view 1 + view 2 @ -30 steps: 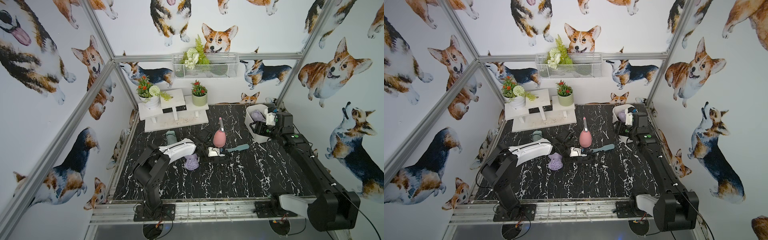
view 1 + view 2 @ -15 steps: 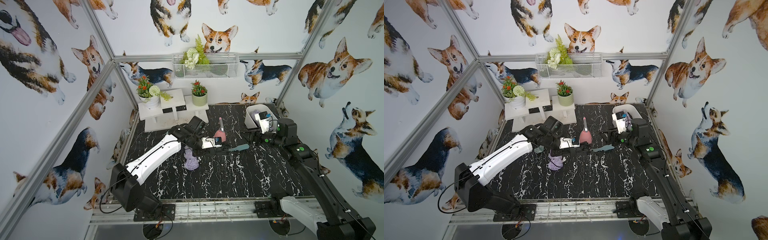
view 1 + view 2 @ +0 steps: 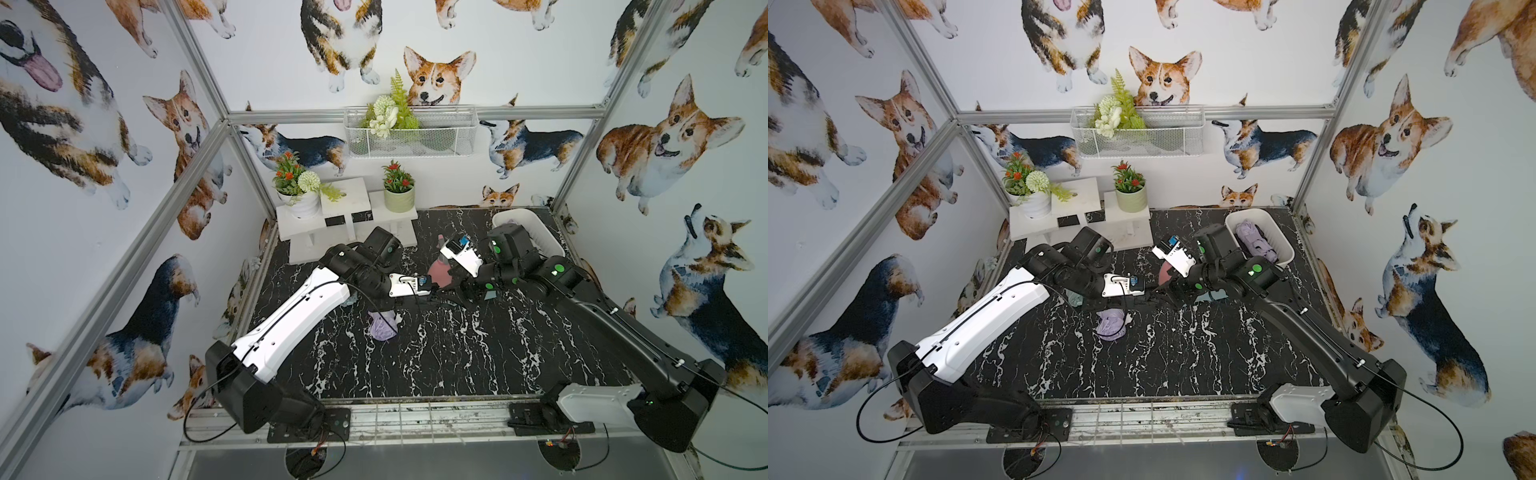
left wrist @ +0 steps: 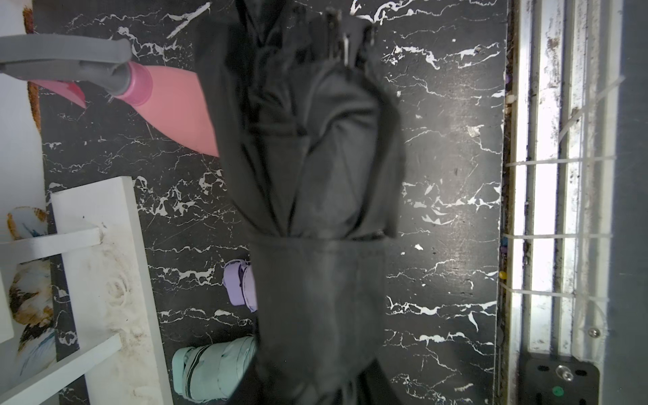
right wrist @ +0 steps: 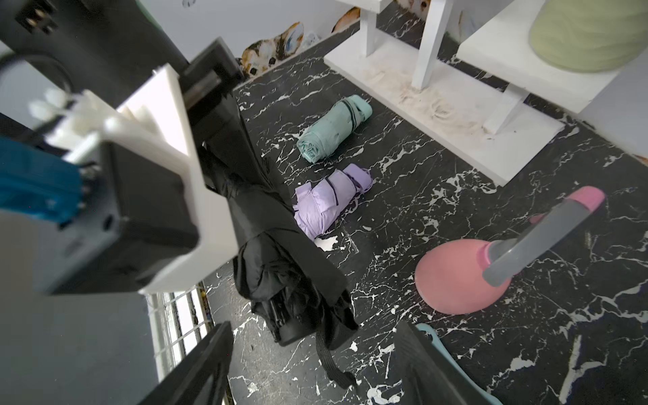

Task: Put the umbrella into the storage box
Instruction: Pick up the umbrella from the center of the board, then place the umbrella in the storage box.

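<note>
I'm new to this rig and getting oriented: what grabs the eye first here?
The left gripper holds a black folded umbrella at mid-table, with the open right gripper facing its free end. A lilac umbrella and a mint umbrella lie on the marble table nearby.

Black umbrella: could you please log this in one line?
left gripper shut on black umbrella; right gripper open; storage box not reached

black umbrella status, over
Left gripper shut on black umbrella. Right gripper open, jaws facing it. Storage box at back right, beyond right arm. Pink grey-handled tool stands close by.
</note>
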Robot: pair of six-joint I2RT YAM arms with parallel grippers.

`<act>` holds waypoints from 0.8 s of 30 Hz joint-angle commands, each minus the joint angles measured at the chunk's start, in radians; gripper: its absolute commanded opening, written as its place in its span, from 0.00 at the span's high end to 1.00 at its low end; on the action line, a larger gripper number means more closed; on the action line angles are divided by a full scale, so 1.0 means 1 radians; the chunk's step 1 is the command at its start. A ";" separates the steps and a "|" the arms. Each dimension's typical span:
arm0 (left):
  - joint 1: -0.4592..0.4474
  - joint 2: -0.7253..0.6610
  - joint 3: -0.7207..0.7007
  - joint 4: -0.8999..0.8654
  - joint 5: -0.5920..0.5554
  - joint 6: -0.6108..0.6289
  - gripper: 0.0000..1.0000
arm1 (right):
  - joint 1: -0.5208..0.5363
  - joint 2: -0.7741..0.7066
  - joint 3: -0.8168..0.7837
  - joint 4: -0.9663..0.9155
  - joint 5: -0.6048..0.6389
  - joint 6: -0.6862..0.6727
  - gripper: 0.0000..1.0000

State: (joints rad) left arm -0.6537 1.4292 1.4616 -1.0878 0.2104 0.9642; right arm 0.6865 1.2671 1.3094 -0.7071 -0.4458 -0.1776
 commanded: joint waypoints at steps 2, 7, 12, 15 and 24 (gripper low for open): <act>0.021 -0.043 -0.025 0.053 0.057 0.010 0.91 | 0.011 0.031 0.018 -0.033 -0.041 -0.048 0.21; 0.037 -0.073 -0.046 0.086 0.112 0.011 0.93 | 0.020 0.066 0.037 -0.029 -0.109 -0.054 0.22; 0.057 -0.063 -0.043 0.106 0.141 -0.003 0.93 | 0.047 0.100 0.052 -0.027 -0.131 -0.071 0.22; 0.073 -0.065 -0.044 0.128 0.189 -0.022 0.94 | 0.057 0.121 0.051 -0.019 -0.125 -0.072 0.23; 0.106 -0.080 -0.046 0.165 0.286 -0.048 0.94 | 0.079 0.132 0.023 0.090 -0.049 -0.057 0.52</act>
State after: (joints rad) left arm -0.5507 1.3609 1.4170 -1.0214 0.3885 0.9398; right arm 0.7589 1.4067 1.3487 -0.6804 -0.4976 -0.2379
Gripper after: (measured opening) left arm 0.274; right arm 0.525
